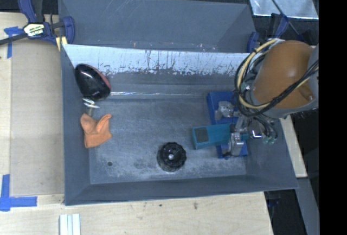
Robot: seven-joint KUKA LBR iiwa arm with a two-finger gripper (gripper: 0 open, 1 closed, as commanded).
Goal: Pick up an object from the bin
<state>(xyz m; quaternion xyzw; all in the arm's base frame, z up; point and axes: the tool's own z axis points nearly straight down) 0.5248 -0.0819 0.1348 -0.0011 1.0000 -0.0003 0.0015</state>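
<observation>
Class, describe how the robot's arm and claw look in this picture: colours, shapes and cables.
A rounded orange-brown cover caps the wrist. Yellow and black cables loop along its edge and run down towards the claw, a small silvery-grey metal piece with dark fittings.

On the floor of the grey metal bin (157,114) I work over, a black rounded object (92,81) lies far left, with a small metal piece (90,103) just beside it. An orange crumpled cloth (96,129) lies near them, a black round cap (171,156) towards the front, and a blue blocky thing (212,134) on the right.
</observation>
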